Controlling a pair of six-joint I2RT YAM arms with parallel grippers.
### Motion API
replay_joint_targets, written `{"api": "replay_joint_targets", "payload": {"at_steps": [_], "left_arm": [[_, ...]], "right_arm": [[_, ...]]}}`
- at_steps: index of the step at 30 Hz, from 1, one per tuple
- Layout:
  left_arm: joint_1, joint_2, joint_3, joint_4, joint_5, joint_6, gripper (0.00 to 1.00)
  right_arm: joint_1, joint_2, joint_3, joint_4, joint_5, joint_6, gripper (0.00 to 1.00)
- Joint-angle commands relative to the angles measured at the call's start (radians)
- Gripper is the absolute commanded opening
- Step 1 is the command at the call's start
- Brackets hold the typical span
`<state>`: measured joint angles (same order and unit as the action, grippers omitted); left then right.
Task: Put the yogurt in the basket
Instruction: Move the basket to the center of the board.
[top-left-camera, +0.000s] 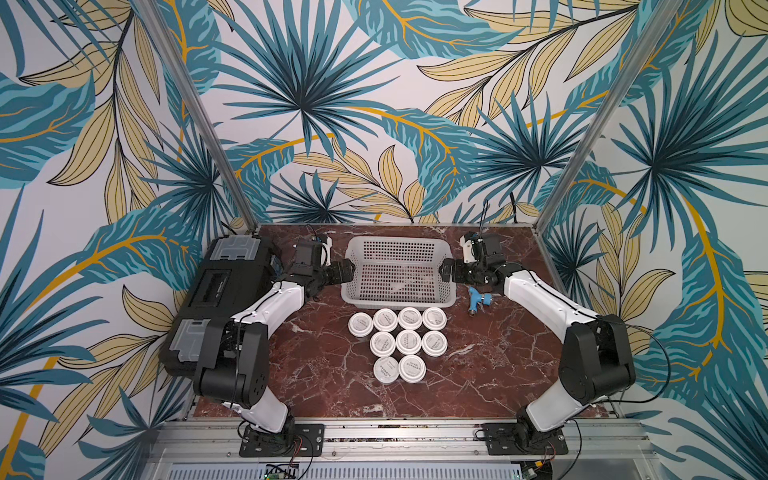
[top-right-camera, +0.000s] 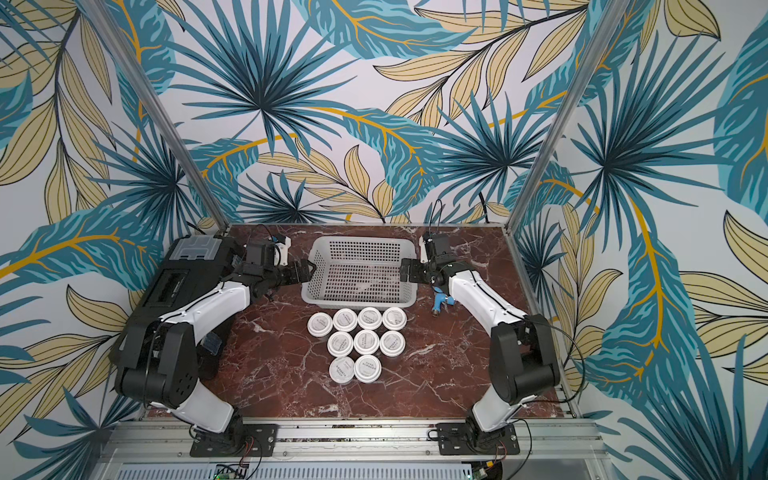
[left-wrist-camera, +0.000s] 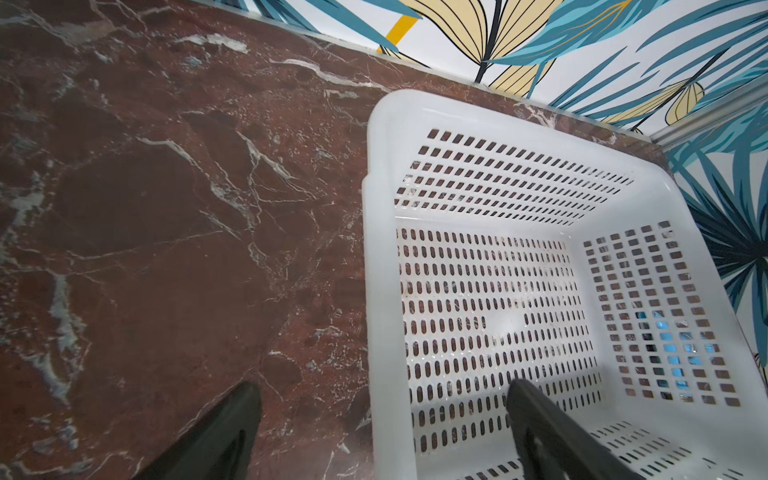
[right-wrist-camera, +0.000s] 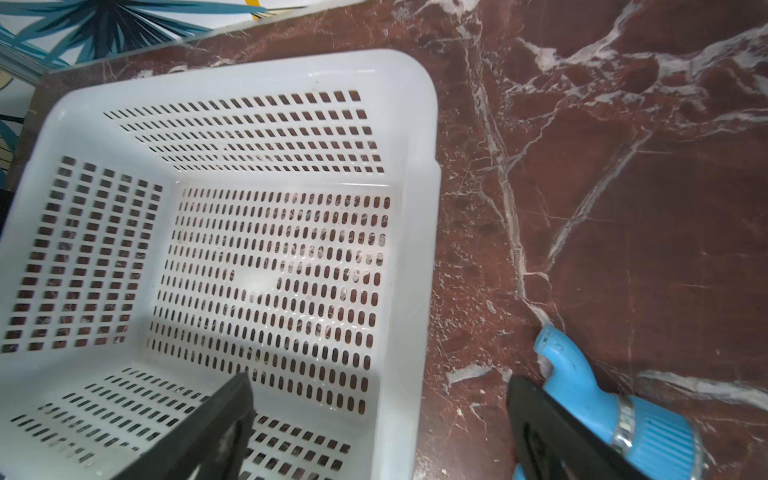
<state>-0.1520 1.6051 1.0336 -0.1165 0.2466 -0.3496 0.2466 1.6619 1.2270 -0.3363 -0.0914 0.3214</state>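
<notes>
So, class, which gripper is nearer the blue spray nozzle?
Right. The right gripper is at the basket side next to the nozzle; the left gripper is at the basket's opposite side, away from it.

Nine yogurt jars (top-left-camera: 409, 342), one basket (top-left-camera: 399, 240), one toolbox (top-left-camera: 224, 286), one nozzle (top-left-camera: 476, 300).

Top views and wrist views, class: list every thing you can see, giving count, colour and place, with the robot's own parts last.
yogurt jars: nine, white lids, mid-table, rows of four, three and two before the basket
basket: one, white, far middle of table, empty
toolbox: one, black with clear lid panels, table's left edge
spray nozzle: one, blue, right of the basket
table: one, red-brown marble
left claw: one, black, open, astride the basket's left end wall
right claw: one, black, open, astride the basket's right end wall
</notes>
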Motion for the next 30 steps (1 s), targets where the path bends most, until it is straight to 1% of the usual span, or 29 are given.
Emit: {"api": "replay_joint_targets", "payload": {"at_steps": [1,5,11,17,24,30], "left_arm": [[-0.005,-0.018,-0.042,0.032,0.005,-0.009,0.96],[-0.012,-0.009,-0.06,0.033,0.008,-0.012,0.96],[-0.019,-0.049,-0.102,0.03,0.007,-0.018,0.95],[-0.018,-0.1,-0.16,0.035,0.009,-0.026,0.94],[-0.023,-0.122,-0.183,0.029,0.034,-0.037,0.94],[-0.034,-0.146,-0.191,0.016,0.029,-0.038,0.94]], "right_arm": [[-0.007,0.04,0.03,0.021,-0.034,-0.004,0.99],[-0.008,0.088,0.054,0.026,-0.063,-0.001,0.98],[-0.008,0.133,0.088,0.043,-0.118,0.007,0.97],[-0.007,0.152,0.096,0.063,-0.149,0.008,0.95],[-0.007,0.161,0.103,0.087,-0.17,0.008,0.94],[-0.007,0.181,0.122,0.1,-0.203,0.008,0.94]]}}
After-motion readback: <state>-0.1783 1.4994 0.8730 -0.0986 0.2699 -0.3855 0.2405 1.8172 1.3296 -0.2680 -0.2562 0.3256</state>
